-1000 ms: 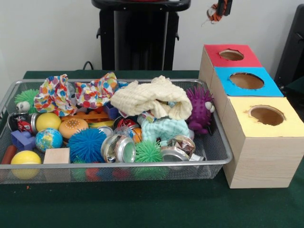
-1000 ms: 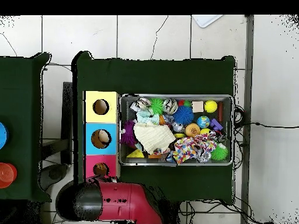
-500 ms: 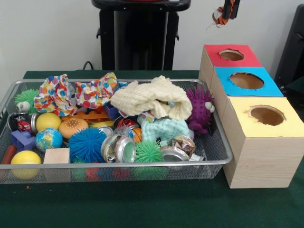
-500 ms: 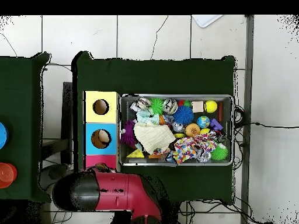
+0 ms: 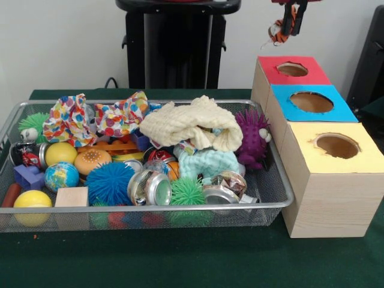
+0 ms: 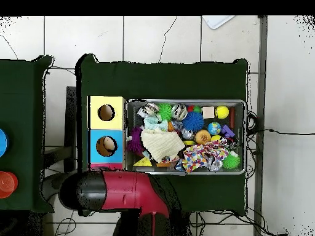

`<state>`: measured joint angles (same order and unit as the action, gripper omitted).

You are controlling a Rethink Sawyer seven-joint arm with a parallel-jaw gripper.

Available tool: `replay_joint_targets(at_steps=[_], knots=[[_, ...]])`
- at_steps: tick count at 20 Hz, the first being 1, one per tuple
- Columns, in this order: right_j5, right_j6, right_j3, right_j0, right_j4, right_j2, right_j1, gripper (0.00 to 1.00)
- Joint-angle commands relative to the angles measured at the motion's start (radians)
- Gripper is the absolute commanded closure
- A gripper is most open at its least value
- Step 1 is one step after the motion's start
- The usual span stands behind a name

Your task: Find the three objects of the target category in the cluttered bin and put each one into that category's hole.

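Hovering at the front view's top edge, our gripper (image 5: pixel 290 23) pinches the striped tiger (image 5: pixel 276 32), dangling it above the red-surround hole (image 5: pixel 292 69), which lies almost directly below us.

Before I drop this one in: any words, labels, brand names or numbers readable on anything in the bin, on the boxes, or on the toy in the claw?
None can be read.
Globe ball: printed map pattern only, no legible lettering.
Metal tins: any label print is too blurred to read.
Red, blue and yellow hole surrounds: plain card, no marks.
Tiger in the claw: stripes only.
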<state>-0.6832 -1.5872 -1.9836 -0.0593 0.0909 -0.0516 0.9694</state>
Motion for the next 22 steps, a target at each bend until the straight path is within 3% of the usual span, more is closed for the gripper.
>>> replay_joint_targets(at_steps=[1,6,22], knots=[[0.030,-0.276,0.097,-0.005,0.036,-0.004,-0.099,1.00],[0.040,-0.294,0.145,-0.021,0.045,-0.008,-0.147,1.00],[0.097,-0.323,0.164,-0.048,0.081,-0.008,-0.223,1.00]])
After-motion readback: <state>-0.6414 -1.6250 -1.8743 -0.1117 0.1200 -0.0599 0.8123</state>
